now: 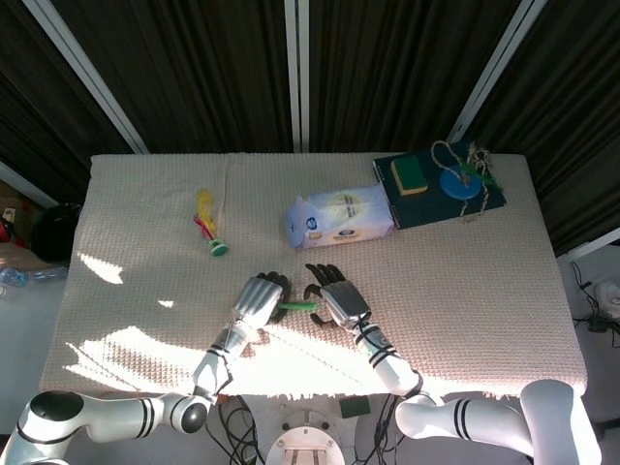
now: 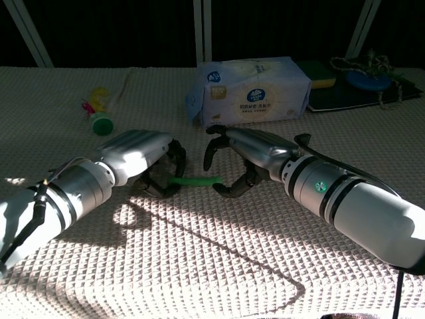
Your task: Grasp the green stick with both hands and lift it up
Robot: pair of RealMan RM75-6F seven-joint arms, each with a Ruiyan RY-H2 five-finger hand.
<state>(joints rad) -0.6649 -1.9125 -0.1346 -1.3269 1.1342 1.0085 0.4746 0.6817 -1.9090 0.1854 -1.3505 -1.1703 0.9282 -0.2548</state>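
Near the table's front edge, left hand (image 2: 143,156) curled around green stick (image 2: 192,180), right hand (image 2: 242,156) half-open over its other end.

Left hand (image 2: 143,159) curled, gripping — right hand (image 2: 242,156) arched, fingers apart.

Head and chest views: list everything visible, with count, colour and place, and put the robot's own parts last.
green stick: one, green, on the cloth between the hands.
tissue pack: one, white and blue, centre, behind the hands.
shuttlecock: one, yellow, pink and green, left.
dark book: one, far right corner.
sponge: one, green and yellow, on the book.
blue disc: one, on the book, with rope.
tablecloth: one, beige.
left hand: grips the stick's left end.
right hand: fingers curved around the right end, apart.
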